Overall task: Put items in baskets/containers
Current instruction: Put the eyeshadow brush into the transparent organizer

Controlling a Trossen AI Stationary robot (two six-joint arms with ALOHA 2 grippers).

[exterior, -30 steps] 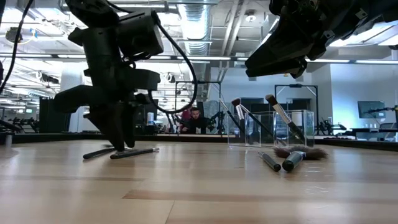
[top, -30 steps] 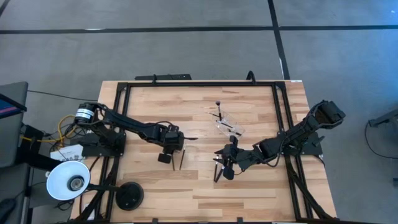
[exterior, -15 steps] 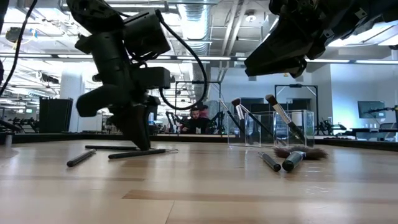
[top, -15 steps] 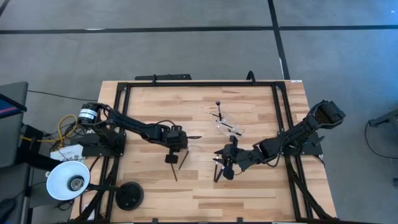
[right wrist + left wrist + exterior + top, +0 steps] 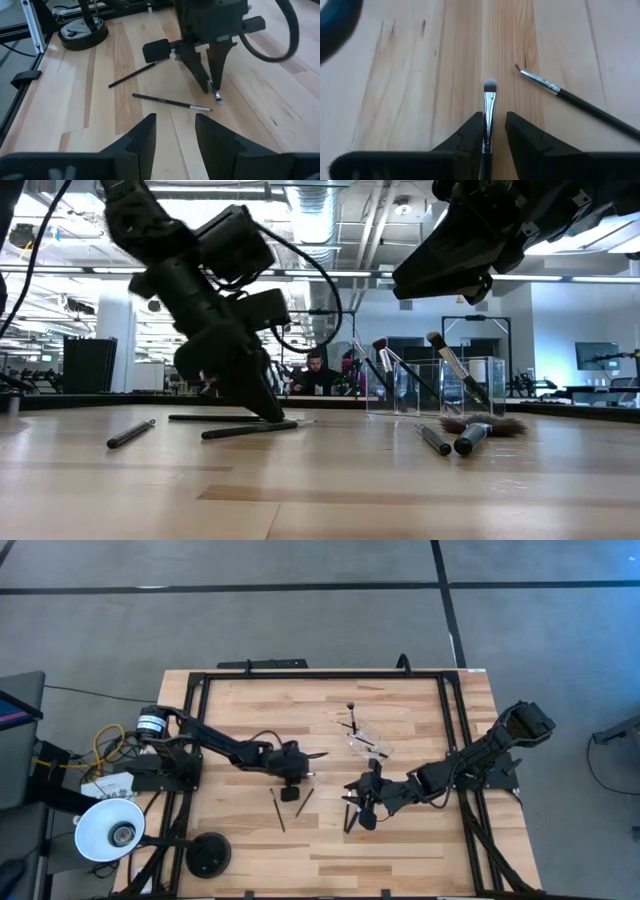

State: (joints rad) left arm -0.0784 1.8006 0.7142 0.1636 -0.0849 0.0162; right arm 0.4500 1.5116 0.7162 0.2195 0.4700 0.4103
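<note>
The left gripper [image 5: 494,131] had its fingers around a slim, silver-collared brush [image 5: 489,107] lying on the smooth wooden table [image 5: 240,710]; a loose pinch on that thin, slick handle could let it slip or roll. A second thin brush [image 5: 570,100] lay just beside. Further right stood the clear cup [image 5: 368,743], brushes already inside. The right gripper [image 5: 172,131] hung open near it, empty.

You have a clear cup [image 5: 367,743] near the table's middle holding several brushes [image 5: 445,360] leaning upright. Two more brushes [image 5: 478,429] lie flat just beside it. Farther left, three slim dark brushes lie on the wood: one [image 5: 277,810], another [image 5: 305,802], a third [image 5: 489,112].
</note>
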